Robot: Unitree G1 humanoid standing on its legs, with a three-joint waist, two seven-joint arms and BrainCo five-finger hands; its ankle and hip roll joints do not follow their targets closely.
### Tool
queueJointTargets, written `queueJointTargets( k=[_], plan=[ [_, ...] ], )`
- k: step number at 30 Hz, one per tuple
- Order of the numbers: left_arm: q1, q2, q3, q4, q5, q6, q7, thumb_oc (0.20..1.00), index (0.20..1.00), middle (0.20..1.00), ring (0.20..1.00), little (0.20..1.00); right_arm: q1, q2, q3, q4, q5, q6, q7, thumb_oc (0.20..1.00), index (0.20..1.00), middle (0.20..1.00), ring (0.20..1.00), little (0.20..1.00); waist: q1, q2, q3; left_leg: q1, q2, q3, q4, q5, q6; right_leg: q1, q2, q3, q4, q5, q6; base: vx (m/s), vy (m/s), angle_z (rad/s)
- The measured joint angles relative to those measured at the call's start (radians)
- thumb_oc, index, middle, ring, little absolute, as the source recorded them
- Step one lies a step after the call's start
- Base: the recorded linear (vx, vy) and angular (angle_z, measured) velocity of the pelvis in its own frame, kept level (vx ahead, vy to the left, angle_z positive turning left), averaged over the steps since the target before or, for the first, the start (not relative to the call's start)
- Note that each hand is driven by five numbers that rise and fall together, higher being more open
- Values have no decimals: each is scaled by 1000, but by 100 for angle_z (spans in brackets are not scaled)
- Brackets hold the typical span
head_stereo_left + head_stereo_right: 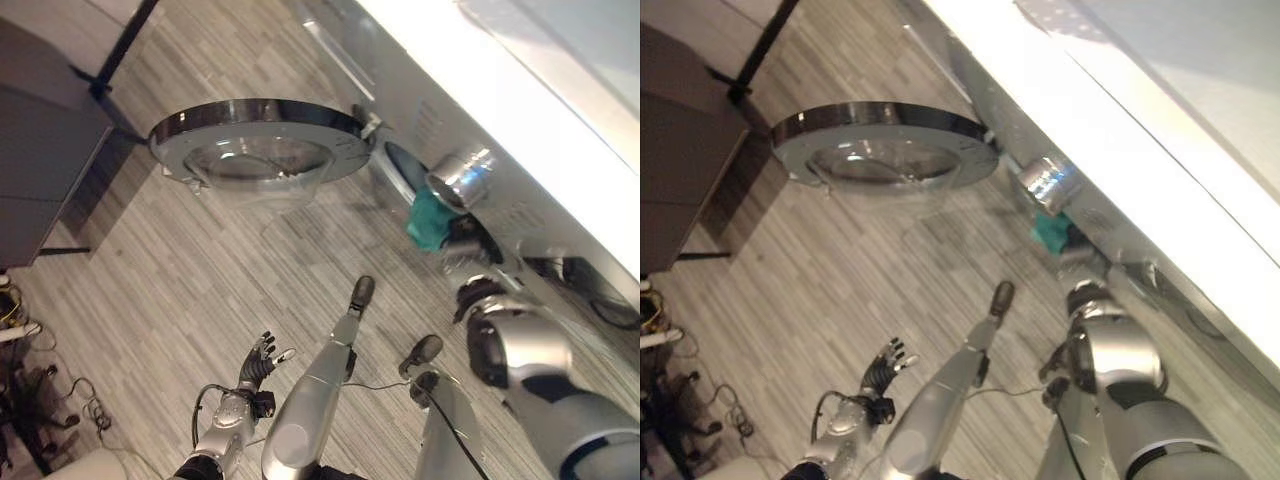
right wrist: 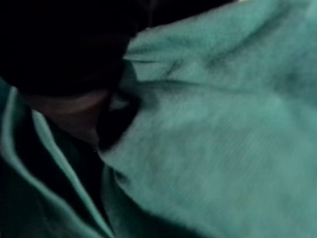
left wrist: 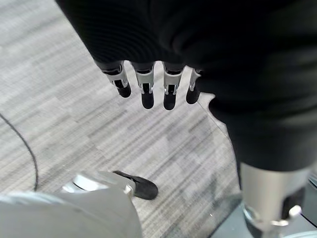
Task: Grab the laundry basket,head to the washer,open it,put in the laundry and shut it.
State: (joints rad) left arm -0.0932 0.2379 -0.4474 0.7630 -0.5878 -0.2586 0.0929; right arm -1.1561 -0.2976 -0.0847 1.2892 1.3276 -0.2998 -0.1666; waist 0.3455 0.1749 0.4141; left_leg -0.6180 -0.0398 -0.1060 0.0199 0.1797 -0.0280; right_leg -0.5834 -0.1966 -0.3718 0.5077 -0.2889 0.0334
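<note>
Right hand [image 1: 466,245] first: found it just outside the round hole [image 1: 405,165] in the front of the washer [image 1: 520,120], with the green cloth [image 1: 432,220] pressed right up against it. Saw that cloth bunched at the edge of the hole, partly inside and partly hanging out, and up close in the right wrist view as soft green folds all around the dark hand cover. Could not tell if the fingers were curled or straight, hidden as they were by the cloth. Saw a shiny silver knob [image 1: 458,178] sticking out of the washer just above the cloth. Saw the big round door [image 1: 260,140] swung wide open, off to the left of the hole, out over the grey wood floor [image 1: 200,270]. Spotted a dark table [image 1: 40,170] well apart on the far left. Found the left hand [image 1: 258,362] hanging low over the floor, far from the cloth, fingers [image 3: 143,91] straight and spread, holding nothing. Right arm stretched forward and bent at the wrist toward the hole.
</note>
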Motion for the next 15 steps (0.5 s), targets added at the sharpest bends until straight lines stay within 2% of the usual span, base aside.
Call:
queueJointTargets(
  k=[2,6,8,10,11,12,13,14,15],
  plan=[
    [0,0,-1,0,0,0,-1,1000,1000,1000,1000,1000,-1,1,-1,-64,37,-13,-19,200,200,200,200,200,-1,5,-3,-10,-1,2,2,0,0,-10,0,2,0,0,1,0,0,0],
    [0,0,-3,-2,-1,0,-1,1000,1000,1000,1000,1000,4,-17,9,-74,44,-65,-36,200,200,200,200,200,3,7,-4,-19,-4,-8,9,0,0,-12,0,-4,2,-1,2,18,-25,8],
    [6,1,-8,-36,-3,-3,-5,1000,1000,1000,1000,1000,11,-74,-9,-105,37,-120,-82,200,200,200,200,200,18,27,-15,-48,-8,-37,11,11,-7,-22,0,-34,4,-2,4,19,-40,28],
    [9,4,-10,-43,-4,1,-10,1000,1000,1000,1000,1000,8,-121,4,-125,-14,-139,-146,200,200,200,200,200,26,28,-14,-65,-12,-47,10,20,-14,-43,-9,-41,20,-4,5,13,1,17],
    [14,4,-9,-54,-4,0,-10,1000,1000,1000,1000,1000,7,-155,30,-126,-78,-147,-186,332,332,332,332,332,30,31,-14,-73,-16,-51,9,23,-14,-53,-14,-44,32,-7,5,0,44,14],
    [22,6,-7,-61,-3,0,-10,1000,1000,1000,1000,1000,7,-183,83,-125,-176,-138,-243,1000,1000,1000,1000,1000,30,32,-15,-83,-19,-53,9,26,-17,-65,-20,-45,41,-8,6,-6,57,10],
    [28,10,-7,-66,-3,1,-10,1000,1000,1000,1000,1000,7,-213,154,-120,-273,-126,-297,1000,1000,1000,1000,1000,31,32,-15,-92,-22,-53,9,29,-16,-80,-26,-44,50,-9,6,-8,41,5],
    [39,26,-4,-81,-1,0,-8,1000,1000,1000,1000,1000,7,-272,349,-100,-452,-63,-336,1000,1000,1000,1000,1000,27,33,-15,-111,-27,-49,8,38,-6,-108,-36,-39,65,-9,6,3,30,0],
    [43,38,1,-81,-1,0,-8,1000,1000,1000,1000,1000,7,-295,442,-112,-580,6,-332,1000,1000,1000,1000,1000,19,35,-14,-118,-32,-44,4,45,-4,-124,-44,-33,78,-7,9,3,9,-6]
  ],
)
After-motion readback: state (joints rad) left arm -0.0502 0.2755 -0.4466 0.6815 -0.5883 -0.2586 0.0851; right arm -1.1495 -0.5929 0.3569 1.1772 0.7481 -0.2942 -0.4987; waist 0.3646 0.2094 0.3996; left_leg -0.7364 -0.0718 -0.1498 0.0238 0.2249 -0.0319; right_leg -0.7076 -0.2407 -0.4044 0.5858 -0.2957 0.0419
